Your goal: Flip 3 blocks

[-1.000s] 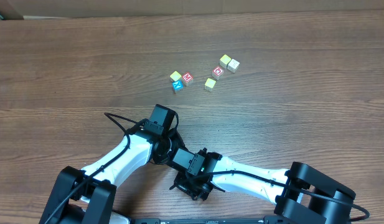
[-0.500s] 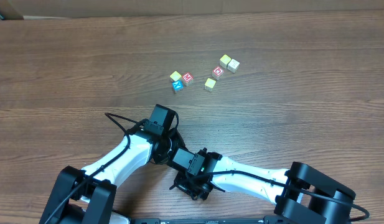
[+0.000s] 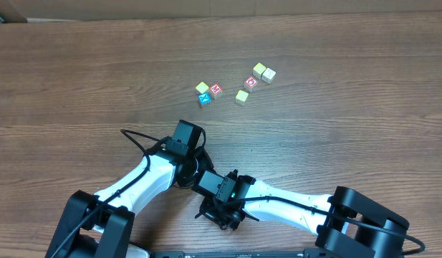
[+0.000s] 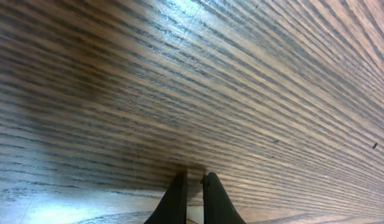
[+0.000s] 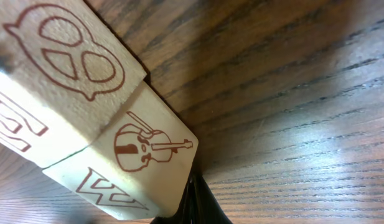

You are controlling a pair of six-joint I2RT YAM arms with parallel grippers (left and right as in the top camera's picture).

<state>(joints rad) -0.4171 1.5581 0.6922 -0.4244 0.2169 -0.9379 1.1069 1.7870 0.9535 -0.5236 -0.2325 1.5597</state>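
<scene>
Two pale wooden blocks fill the left of the right wrist view, pressed side by side. One carries a red pretzel drawing [image 5: 61, 68], the other a red violin [image 5: 148, 155] with a W on its lower face. My right gripper [image 5: 201, 199] is shut, its tips right beside the violin block's lower corner and holding nothing. My left gripper [image 4: 193, 180] is shut too, tips down on bare wood with a bit of a pale block in sight between them. In the overhead view both arms lie folded together at the near edge, and these two blocks are hidden under them.
Several small letter cubes lie scattered further back on the wooden table [image 3: 77, 79]: a yellow-topped one [image 3: 203, 87], a blue one [image 3: 204, 99], a red M [image 3: 215, 89], a red O [image 3: 251, 82], and a pale-topped one [image 3: 268, 74].
</scene>
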